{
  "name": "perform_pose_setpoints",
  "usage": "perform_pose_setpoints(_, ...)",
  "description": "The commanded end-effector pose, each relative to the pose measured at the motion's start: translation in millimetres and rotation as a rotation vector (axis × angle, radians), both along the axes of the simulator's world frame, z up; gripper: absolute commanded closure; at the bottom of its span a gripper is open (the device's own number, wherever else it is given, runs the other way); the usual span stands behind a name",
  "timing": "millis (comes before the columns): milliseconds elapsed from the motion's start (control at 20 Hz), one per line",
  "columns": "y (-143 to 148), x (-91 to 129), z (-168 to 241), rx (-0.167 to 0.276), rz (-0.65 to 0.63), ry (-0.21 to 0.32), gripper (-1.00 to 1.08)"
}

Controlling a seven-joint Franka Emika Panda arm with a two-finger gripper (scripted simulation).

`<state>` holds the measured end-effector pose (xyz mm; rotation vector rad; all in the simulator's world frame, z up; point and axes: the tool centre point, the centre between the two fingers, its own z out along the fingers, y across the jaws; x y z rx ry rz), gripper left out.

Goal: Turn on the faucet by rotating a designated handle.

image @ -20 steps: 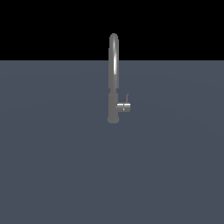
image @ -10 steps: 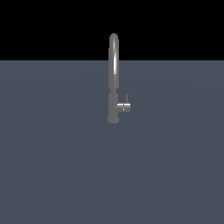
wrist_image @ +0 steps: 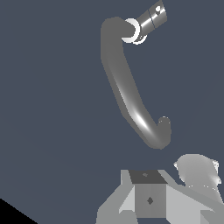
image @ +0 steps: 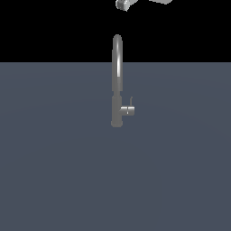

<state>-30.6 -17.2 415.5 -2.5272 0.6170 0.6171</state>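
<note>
Above the faucet (image: 117, 81) – well clear of its handle (image: 128, 110) – jaws' state unreadable.

Open room lies all round the faucet (image: 117, 81) on the bare worktop (image: 54, 171). The only things in the way are its arched spout and the handle (image: 128, 110), jutting toward the exterior view's right. The pincer (image: 122, 4) hangs well above the arch, apart from it.

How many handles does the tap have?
1. The handle sticks out from the faucet column, toward the exterior view's right. Another behind the column can't be ruled out.
</note>
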Motion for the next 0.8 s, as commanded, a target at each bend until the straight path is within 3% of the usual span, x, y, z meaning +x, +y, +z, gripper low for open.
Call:
perform_pose_setpoints(0,-4,13,-9,0.036,-0.035,0.036,1.08)
perform_pose_setpoints(750,-28,83,-78,0.261,-0.256,0.262,1.08)
